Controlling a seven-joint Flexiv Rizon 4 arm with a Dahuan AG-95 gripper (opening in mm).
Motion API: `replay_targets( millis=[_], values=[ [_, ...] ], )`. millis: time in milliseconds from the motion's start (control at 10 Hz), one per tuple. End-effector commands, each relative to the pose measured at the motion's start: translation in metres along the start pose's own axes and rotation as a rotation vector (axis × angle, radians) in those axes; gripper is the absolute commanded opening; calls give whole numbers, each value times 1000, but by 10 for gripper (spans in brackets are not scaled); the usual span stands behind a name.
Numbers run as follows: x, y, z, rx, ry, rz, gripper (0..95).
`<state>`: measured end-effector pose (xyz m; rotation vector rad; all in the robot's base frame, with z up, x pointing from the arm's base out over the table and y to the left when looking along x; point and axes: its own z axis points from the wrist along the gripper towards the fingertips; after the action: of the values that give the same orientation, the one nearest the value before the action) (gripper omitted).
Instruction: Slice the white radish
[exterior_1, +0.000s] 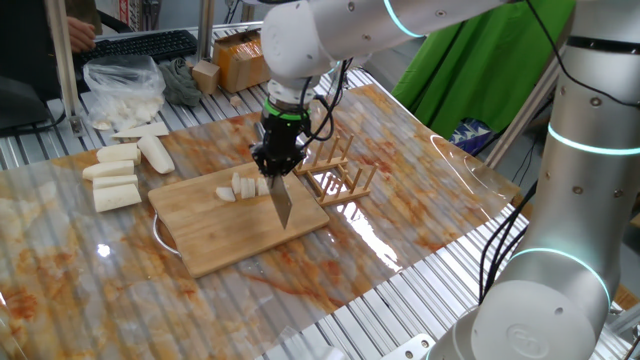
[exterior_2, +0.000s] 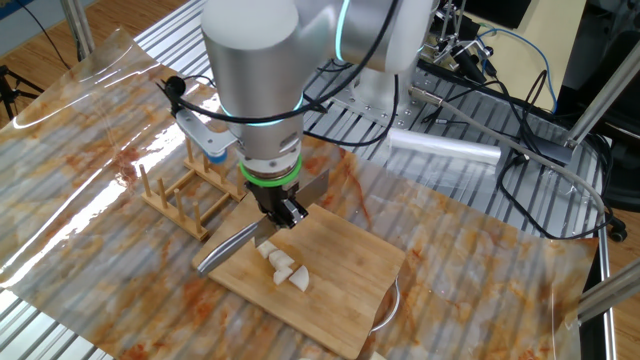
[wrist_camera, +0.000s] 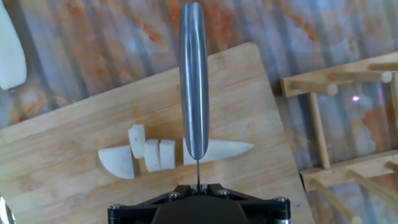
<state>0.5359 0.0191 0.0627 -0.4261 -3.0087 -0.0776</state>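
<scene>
Tabletop (exterior_1: 420, 180): marbled orange-and-white sheet over metal slats. Wooden cutting board (exterior_1: 215, 240) lay at centre, carrying the white radish (exterior_1: 245, 187), partly cut into slices. Gripper (exterior_1: 277, 160) held a knife (exterior_1: 281, 203) blade-down beside the slices. Wooden rack (exterior_1: 338, 172) stood just beyond the board. Several white chunks (exterior_1: 118, 170) lay left; a plastic bag (exterior_1: 124, 88) sat behind them.

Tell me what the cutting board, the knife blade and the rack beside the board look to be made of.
Cutting board: pale wood, probably bamboo, matte; fine parallel grain strips show.
Knife blade: metal, likely steel, smooth satin grey with a soft sheen along it.
Rack: light unfinished-looking wood, round dowel pegs on slats.
</scene>
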Motion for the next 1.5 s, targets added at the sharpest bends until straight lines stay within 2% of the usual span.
replay_targets(
  millis=[100,200,300,600,700,900,1000,1300,1500],
  values=[
    [-4,2,16,0,-5,-10,0],
    [-5,4,28,12,-11,-12,0],
    [-5,3,32,11,-15,-8,0],
    [-4,4,31,-4,-14,11,0],
    [-6,6,28,-17,-8,23,0],
    [-3,11,21,-8,-1,33,0],
    [-1,14,19,-13,-1,38,0],
    [1,11,15,1,-3,21,0],
    [4,5,5,-6,5,23,0]
  ],
)
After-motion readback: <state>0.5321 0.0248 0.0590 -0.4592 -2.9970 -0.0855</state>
